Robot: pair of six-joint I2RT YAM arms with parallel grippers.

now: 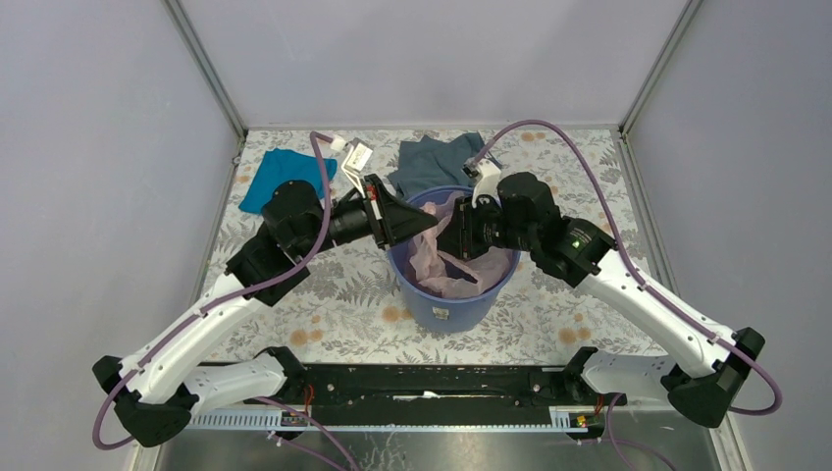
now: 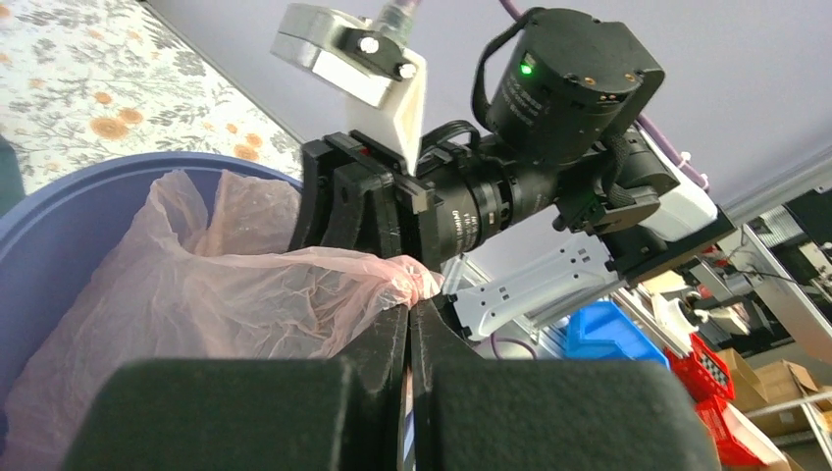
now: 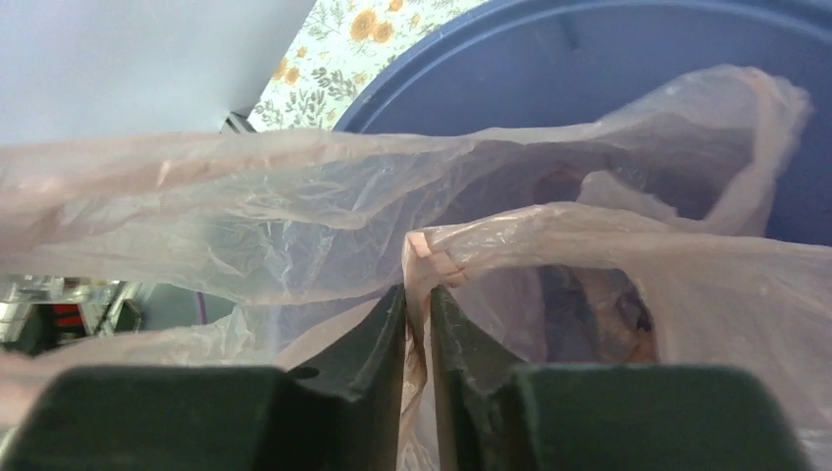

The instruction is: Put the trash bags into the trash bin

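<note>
The pale pink trash bag (image 1: 439, 257) hangs inside the blue-violet trash bin (image 1: 453, 304) at the table's middle. My left gripper (image 1: 424, 218) is over the bin's left rim, shut on the bag's edge; in the left wrist view the film (image 2: 245, 294) bunches at the fingertips (image 2: 410, 306). My right gripper (image 1: 453, 234) is over the bin's right side, closing on another fold of the bag (image 3: 549, 245), which lies between its fingers (image 3: 417, 294). The bin's rim (image 3: 589, 39) shows behind the film. The two grippers face each other, close together.
A grey-blue cloth garment (image 1: 432, 162) lies behind the bin. A teal cloth (image 1: 283, 173) lies at the back left. The floral table cover (image 1: 334, 294) surrounds the bin. Grey walls stand on both sides.
</note>
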